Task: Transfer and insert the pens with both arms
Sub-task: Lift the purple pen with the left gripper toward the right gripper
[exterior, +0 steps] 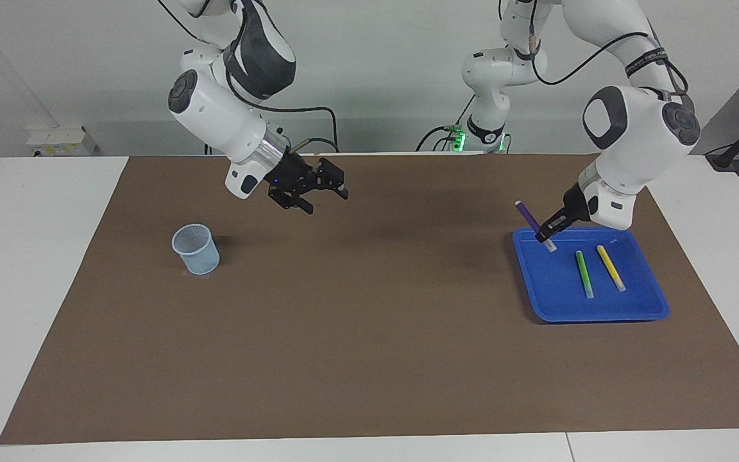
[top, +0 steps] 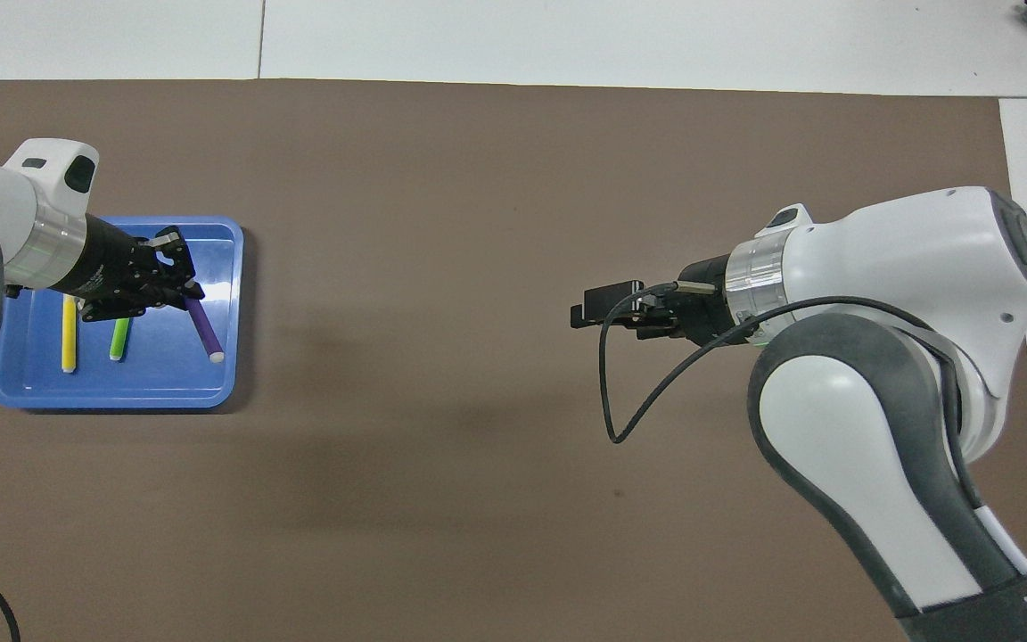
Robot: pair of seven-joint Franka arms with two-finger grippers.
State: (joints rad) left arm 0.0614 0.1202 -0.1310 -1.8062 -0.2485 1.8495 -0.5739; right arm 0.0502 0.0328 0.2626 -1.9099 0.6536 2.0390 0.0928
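The purple pen (exterior: 529, 217) is held tight and tilted by the left gripper (exterior: 548, 235) above the blue tray (exterior: 600, 311), likely for handing over. The right gripper (exterior: 324, 186) is held wide open and empty over the brown mat (exterior: 369, 359), waiting.

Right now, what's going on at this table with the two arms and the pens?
The left hand is shut on the purple pen, holding it tilted over the blue tray's edge nearer the mat's middle. The green pen and yellow pen lie side by side in the tray. The right hand hangs open over the mat's middle, waiting. The cup stands toward the right arm's end of the table; no pen shows in it.
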